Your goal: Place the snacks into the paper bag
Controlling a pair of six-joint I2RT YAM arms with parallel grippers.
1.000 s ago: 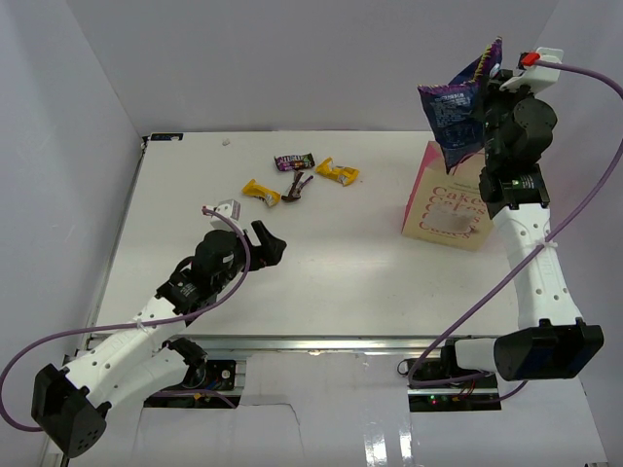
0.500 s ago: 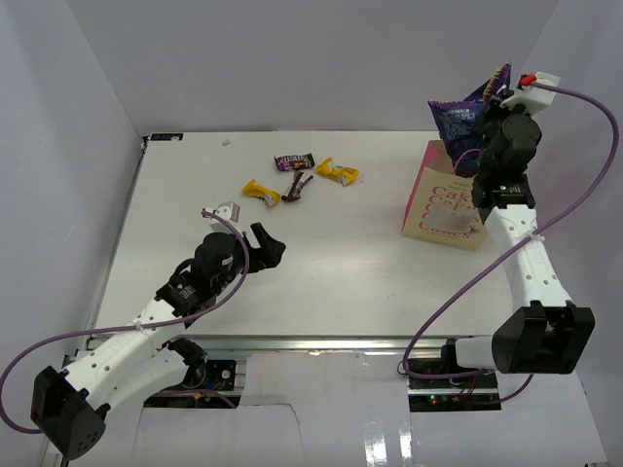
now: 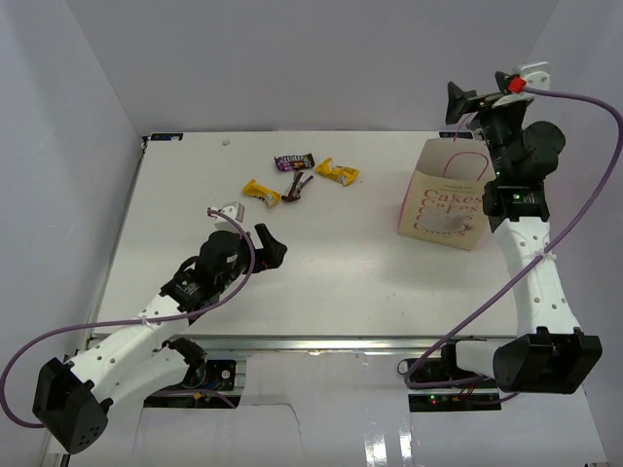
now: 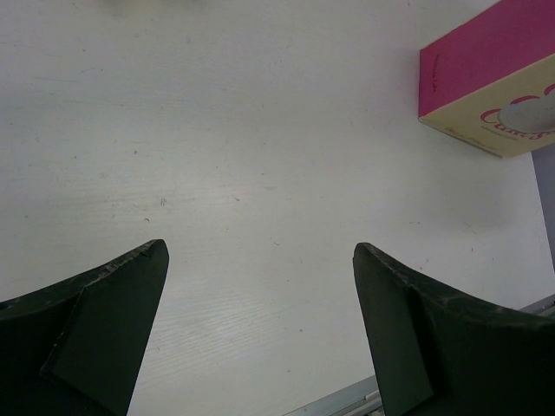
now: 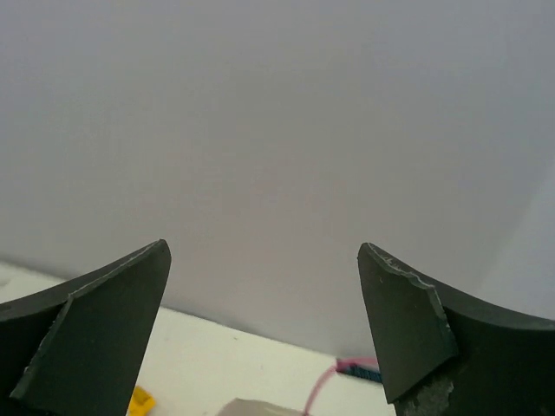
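The paper bag (image 3: 443,202), cream with pink "Cakes" lettering and pink sides, stands upright at the table's right; its pink side also shows in the left wrist view (image 4: 486,61). Small snacks lie on the far middle of the table: two yellow packets (image 3: 261,192) (image 3: 338,172) and two dark candy bars (image 3: 293,161) (image 3: 298,185). My right gripper (image 3: 465,101) hangs open and empty above the bag's mouth; in its own view (image 5: 264,249) it faces the back wall, with a pink loop handle (image 5: 323,381) below. My left gripper (image 3: 269,248) (image 4: 260,250) is open and empty over bare table.
White walls enclose the table on the left, back and right. The table's near edge, a metal rail (image 3: 321,342), runs in front of both arm bases. A purple cable (image 3: 584,204) loops from the right wrist down to its base.
My right gripper has opened and let go of the dark-blue snack bag, which no longer shows above the paper bag. The paper bag has shifted slightly. The left arm has barely moved.
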